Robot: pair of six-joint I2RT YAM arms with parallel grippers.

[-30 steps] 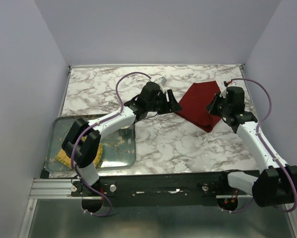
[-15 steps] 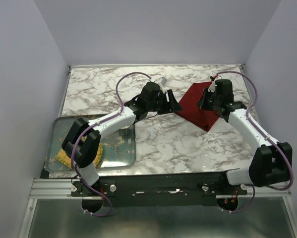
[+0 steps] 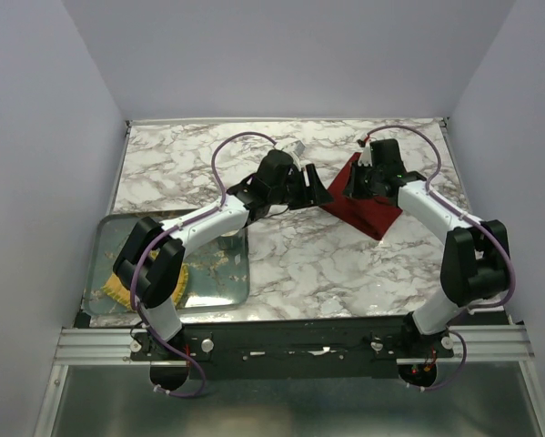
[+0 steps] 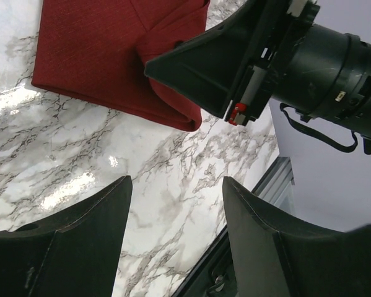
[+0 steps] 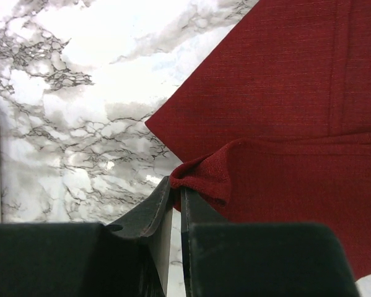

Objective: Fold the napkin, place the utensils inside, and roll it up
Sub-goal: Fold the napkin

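Leftward, the right jaws have carried a pinched napkin (image 5: 278, 93) corner to fold it over. The left jaws wait open just beside them.

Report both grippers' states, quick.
Left gripper: open, holding nothing.
Right gripper: shut on a pinched fold of the napkin.

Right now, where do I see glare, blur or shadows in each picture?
Left wrist: bright glare patches on the table; the napkin weave is sharp. Right wrist: table washed out at top; own fingers dark, without detail. Top: even light, no strong glare.
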